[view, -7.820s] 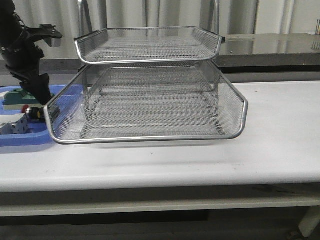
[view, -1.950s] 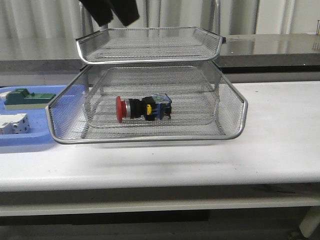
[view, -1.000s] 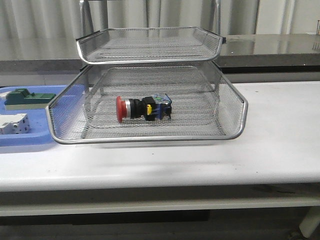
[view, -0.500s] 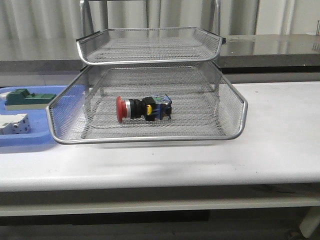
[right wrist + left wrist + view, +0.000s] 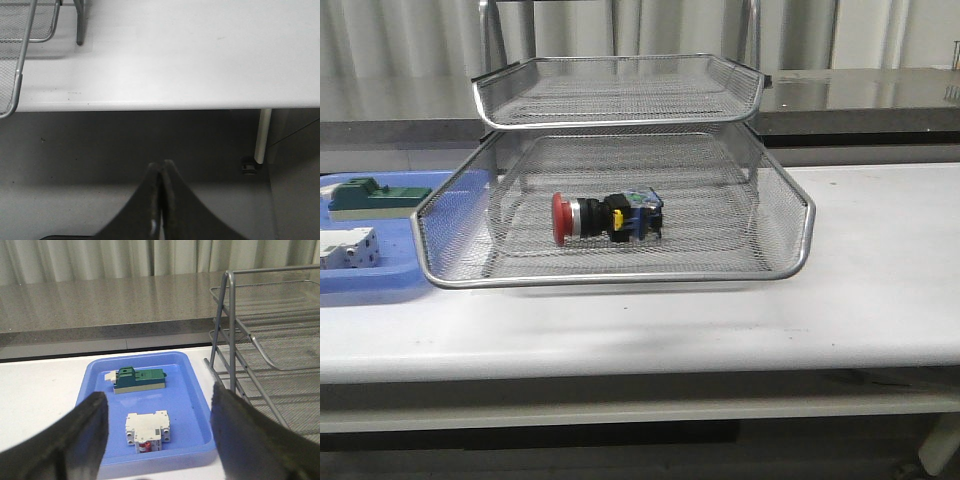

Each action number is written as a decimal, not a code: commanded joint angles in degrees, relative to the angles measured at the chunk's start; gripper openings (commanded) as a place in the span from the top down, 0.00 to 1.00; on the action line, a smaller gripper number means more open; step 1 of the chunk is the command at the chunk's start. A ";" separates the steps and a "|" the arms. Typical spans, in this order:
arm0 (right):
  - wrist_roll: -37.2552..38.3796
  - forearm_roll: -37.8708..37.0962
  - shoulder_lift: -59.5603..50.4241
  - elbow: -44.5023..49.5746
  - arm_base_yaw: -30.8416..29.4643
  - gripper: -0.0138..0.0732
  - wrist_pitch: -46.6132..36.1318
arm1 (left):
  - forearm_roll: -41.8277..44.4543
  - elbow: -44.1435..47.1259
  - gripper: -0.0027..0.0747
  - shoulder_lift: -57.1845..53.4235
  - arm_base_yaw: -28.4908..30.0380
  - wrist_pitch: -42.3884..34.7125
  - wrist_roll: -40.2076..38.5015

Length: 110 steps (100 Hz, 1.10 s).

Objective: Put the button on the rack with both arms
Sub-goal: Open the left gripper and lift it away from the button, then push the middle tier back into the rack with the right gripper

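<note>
The button [image 5: 607, 217], with its red cap to the left, lies on its side in the lower tray of the silver wire-mesh rack [image 5: 800, 245] in the front view. Neither arm shows in the front view. My left gripper [image 5: 159, 400] is open and empty, up and back from the blue tray, with the rack's frame [image 5: 235, 340] beside it. My right gripper [image 5: 161, 167] is shut and empty, out past the table's front edge, over the floor. The rack's corner [image 5: 20, 60] shows in the right wrist view.
A flat blue tray [image 5: 380, 280] left of the rack holds a green-and-beige block [image 5: 375, 197] and a white breaker-like block [image 5: 345, 247]; both show in the left wrist view, the green block [image 5: 140, 379] and the white block [image 5: 148, 428]. A table leg [image 5: 261, 135] stands below the table's edge.
The button went from the blue tray into the rack's lower tray. The left arm, last seen above the rack, has left the front view. Nothing has moved in the last second.
</note>
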 commanded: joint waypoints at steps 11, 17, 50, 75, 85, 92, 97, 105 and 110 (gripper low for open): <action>-0.05 -0.88 0.00 -1.84 -0.23 0.92 -3.31 | -0.74 -1.60 0.74 0.16 0.22 -4.91 -0.50; -0.05 -0.88 0.00 -1.84 -0.23 0.92 -3.31 | -0.74 -1.60 0.84 0.16 0.22 -4.91 -0.50; -0.05 -0.88 0.00 -1.84 -0.23 0.92 -3.42 | -0.74 -1.60 0.96 0.16 0.22 -4.91 -0.50; -0.05 2.98 0.00 -1.84 -0.23 0.92 -6.55 | -0.74 -1.60 0.96 0.16 0.22 -4.91 -0.50; -0.11 6.70 0.91 -1.84 -0.23 0.92 -9.25 | -0.74 -1.60 0.96 0.16 0.22 -4.91 -0.50; -1.02 9.49 2.74 -1.84 -0.12 0.92 -10.67 | -0.74 -1.60 0.96 0.16 0.22 -4.91 -0.50; -2.89 11.76 4.48 -1.84 0.14 0.92 -11.34 | -0.74 -1.60 0.96 0.16 0.22 -4.91 -0.50; -6.57 15.03 7.92 -1.84 1.01 0.92 -11.47 | -0.74 -1.60 0.96 0.16 0.22 -4.91 -0.50; -8.35 17.59 10.42 -1.84 1.83 0.92 -11.47 | -0.74 -1.60 0.96 0.16 0.22 -4.91 -0.50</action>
